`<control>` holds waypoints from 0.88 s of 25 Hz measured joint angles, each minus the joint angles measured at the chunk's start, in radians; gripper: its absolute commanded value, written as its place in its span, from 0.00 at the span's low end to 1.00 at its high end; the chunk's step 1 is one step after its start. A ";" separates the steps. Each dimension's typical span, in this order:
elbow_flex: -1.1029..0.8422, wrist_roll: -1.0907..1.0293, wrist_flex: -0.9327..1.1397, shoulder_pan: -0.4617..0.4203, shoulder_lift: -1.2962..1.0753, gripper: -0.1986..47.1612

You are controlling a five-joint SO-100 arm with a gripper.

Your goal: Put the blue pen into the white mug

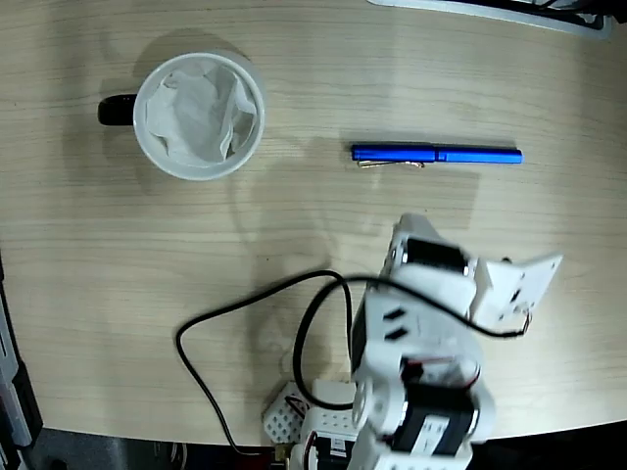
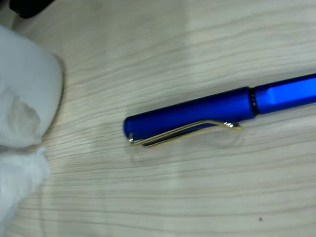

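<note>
I am looking down at a pale wood-grain table (image 1: 118, 294) that is filling almost the whole fixed view. Soft overhead light is glaring off it toward twelve o'clock. A dark strip is edging the frame at seven o'clock.

Glossy blue pen (image 1: 437, 154), metal clip; wood-grain table (image 1: 294, 245).

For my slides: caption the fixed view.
Blue pen lying flat on the wooden table, right of the tissue-lined white mug.
</note>
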 measured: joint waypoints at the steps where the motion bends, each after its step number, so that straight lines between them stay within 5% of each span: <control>1: -0.028 -0.015 0.000 0.006 -0.049 0.02; 4: -0.097 -0.052 0.015 0.018 -0.181 0.14; 15: -0.121 -0.077 0.032 0.037 -0.295 0.31; 22: -0.141 -0.083 0.011 0.029 -0.319 0.33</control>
